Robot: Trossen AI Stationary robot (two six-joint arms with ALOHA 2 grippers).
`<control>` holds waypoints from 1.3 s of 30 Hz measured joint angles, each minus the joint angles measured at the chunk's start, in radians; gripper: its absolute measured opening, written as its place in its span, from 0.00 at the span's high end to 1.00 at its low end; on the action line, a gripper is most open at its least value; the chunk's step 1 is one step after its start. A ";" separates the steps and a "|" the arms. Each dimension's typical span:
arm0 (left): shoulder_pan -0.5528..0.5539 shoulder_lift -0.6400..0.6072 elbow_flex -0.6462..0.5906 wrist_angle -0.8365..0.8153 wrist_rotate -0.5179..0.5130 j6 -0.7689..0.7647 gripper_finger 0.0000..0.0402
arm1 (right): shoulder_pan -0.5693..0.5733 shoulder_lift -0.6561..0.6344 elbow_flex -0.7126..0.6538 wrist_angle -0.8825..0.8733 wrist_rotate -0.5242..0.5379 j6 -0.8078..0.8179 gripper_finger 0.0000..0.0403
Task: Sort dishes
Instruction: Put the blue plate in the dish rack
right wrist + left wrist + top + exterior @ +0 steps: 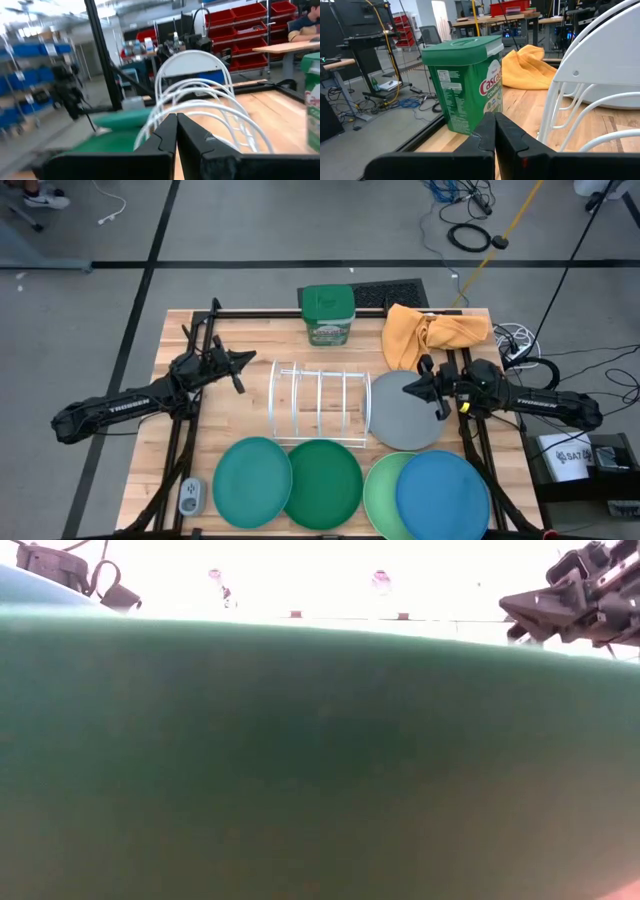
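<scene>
Five plates lie flat on the table. The teal plate [250,482], the dark green plate [323,483], the light green plate [380,490] and the blue plate [443,495] form a row at the near edge. The blue one overlaps the light green one. The grey plate [400,420] lies right of the white wire rack [318,405]. My left gripper [243,370] is shut and empty, just left of the rack; it also shows in the left wrist view [495,137]. My right gripper [412,388] is shut and empty above the grey plate's far part; it also shows in the right wrist view [176,135].
A green lidded tub [328,315] stands at the far edge and an orange cloth [432,335] lies to its right. A small grey device [190,496] lies at the near left corner. In the low view the dark green plate [320,760] fills most of the picture.
</scene>
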 joint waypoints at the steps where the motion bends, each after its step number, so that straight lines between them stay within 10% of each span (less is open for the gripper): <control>1: 0.000 0.000 0.000 0.000 0.000 0.000 1.00 | 0.000 0.000 0.000 0.018 0.000 0.027 0.98; 28: 0.000 0.000 0.000 0.000 0.000 0.000 1.00 | 0.000 0.123 0.280 0.047 0.074 -0.016 0.98; 39: 0.000 0.000 0.000 0.249 0.141 -0.225 1.00 | 0.030 0.202 0.289 0.037 -0.076 0.193 0.98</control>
